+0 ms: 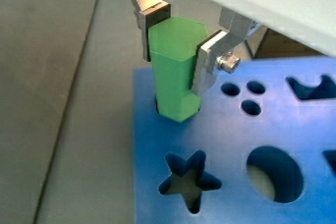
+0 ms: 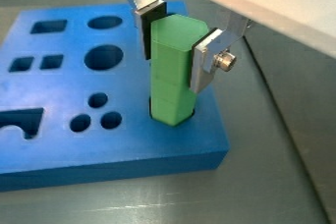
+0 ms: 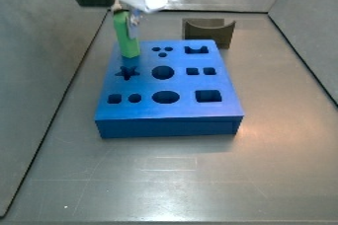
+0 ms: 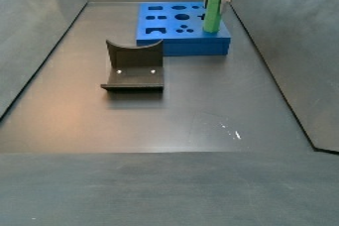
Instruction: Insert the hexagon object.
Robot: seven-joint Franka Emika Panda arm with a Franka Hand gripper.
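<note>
Green hexagon object (image 2: 175,69), clamped upright between the fingers (image 2: 207,63), stands near the blue block's (image 2: 79,154) edge.

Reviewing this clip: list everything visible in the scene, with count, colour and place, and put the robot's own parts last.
hexagon object: one, bright green, upright, clamped between the fingers, its lower end at the blue block's top near an edge.
blue block: one, blue, on the floor, top face full of shaped cutouts (star, circles, squares, others).
curved block: one, dark grey, on the floor apart from the blue block.
floor: grey metal, with side walls around it.
end effector: one, silver fingers with dark pads, above the blue block's edge, shut on the hexagon object.
</note>
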